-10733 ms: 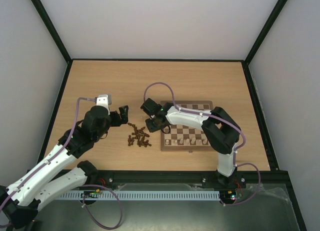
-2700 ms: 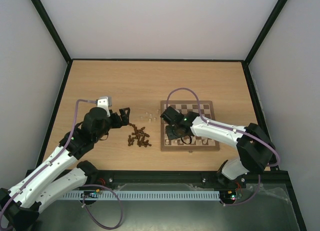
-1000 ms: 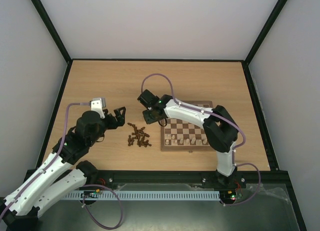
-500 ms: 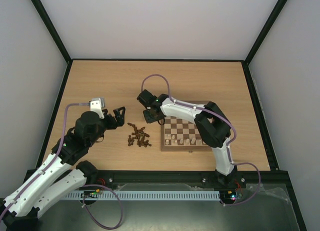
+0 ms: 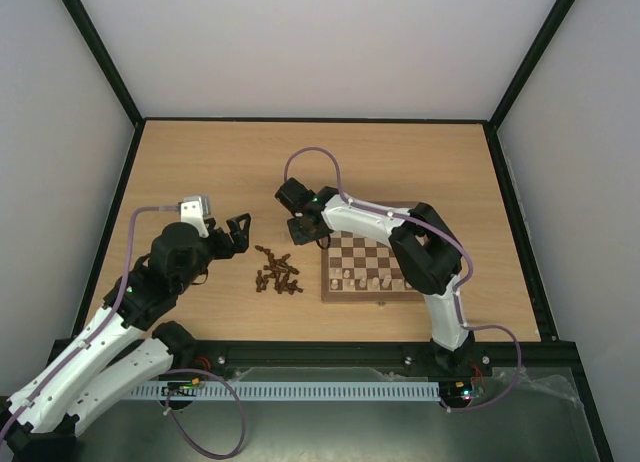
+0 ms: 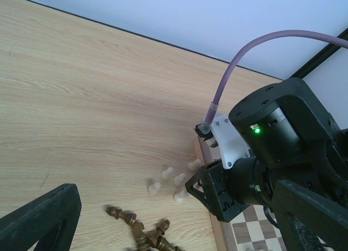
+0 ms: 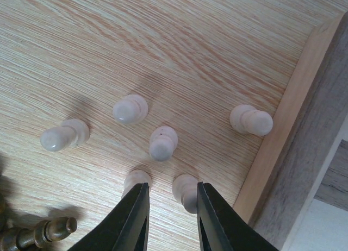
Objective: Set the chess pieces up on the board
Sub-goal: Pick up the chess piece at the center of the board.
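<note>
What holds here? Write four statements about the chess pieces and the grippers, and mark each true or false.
1. The dark pieces lie heaped on the table, off the board. True.
2. The left gripper holds a dark piece. False: it is open and empty, beside the heap.
3. Pale pieces stand along the board's near edge. True.
4. The right gripper hangs over the board's middle. False: it is over loose pale pieces on the table, beside the board.
</note>
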{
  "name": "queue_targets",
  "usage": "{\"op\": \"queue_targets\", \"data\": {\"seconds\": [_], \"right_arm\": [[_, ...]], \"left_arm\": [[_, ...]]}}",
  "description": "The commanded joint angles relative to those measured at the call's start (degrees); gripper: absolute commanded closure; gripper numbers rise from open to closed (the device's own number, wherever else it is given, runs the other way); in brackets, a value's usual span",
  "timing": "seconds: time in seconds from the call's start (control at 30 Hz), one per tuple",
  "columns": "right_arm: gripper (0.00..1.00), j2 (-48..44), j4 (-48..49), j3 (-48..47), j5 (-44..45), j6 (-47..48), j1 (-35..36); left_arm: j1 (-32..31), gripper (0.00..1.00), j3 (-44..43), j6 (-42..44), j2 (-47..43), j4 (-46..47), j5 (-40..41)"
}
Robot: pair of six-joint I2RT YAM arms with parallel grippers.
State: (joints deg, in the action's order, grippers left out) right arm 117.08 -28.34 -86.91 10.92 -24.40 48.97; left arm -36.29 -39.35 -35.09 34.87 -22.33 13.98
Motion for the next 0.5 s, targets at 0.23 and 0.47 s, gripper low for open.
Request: {"op": "queue_targets", "data": {"seconds": [0.23, 0.47], "right_arm": [[0.73, -2.63, -1.18, 1.61, 0.02, 0.51, -0.30], [0.75, -4.05, -0.77, 2.50, 0.25, 0.56, -0.28]], "left_arm": [[0.35, 0.01, 0.69, 0.11, 0.06, -0.37, 0.79], [0.34, 0.01, 0.75, 0.15, 0.13, -0.33, 0.79]]}}
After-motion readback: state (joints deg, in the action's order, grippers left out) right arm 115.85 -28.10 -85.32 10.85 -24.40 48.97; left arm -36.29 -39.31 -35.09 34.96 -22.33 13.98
